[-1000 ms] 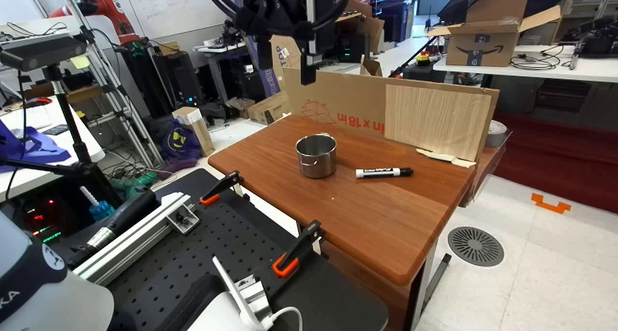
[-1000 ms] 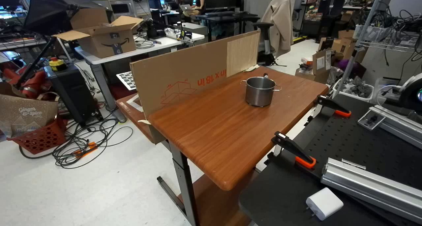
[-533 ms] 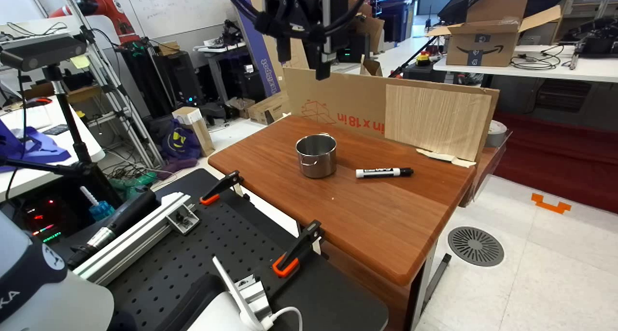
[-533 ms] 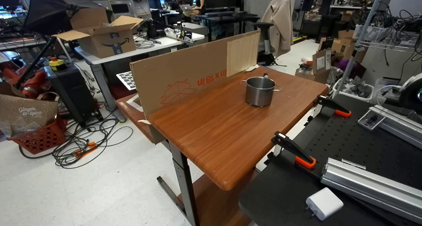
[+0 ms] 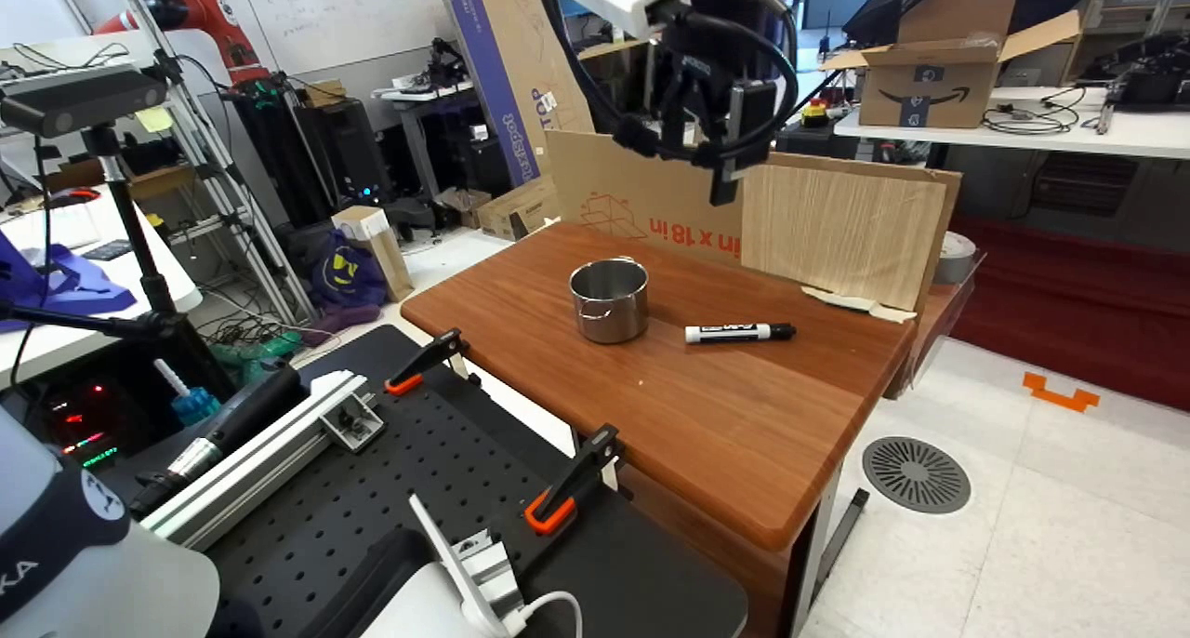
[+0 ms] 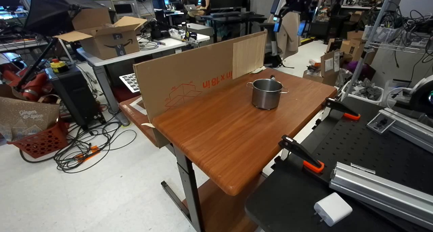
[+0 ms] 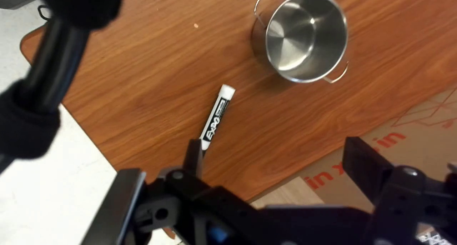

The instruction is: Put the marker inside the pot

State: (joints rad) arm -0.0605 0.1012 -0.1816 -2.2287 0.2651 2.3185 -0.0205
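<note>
Wrist view: Robotiq gripper (image 7: 273, 144) fingers wide apart, holding nothing. EXPO marker (image 7: 216, 119) on wooden tabletop (image 7: 142, 80) mid-frame, steel two-handled pot (image 7: 307, 38) upper right. Risk: misaligned descent lands fingertip on cap, rolling marker.

A metal pot (image 6: 266, 98) stands on a wooden table (image 6: 216, 134), mostly hiding the marker (image 6: 272, 77). The gripper (image 6: 289, 26) hangs higher, jaws apart.

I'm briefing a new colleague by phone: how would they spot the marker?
Find the brown table backed by standing cardboard. Beside its silvery pot, not touching, lies the marker: slim, white, black-capped, unlike the round, handled pot.
</note>
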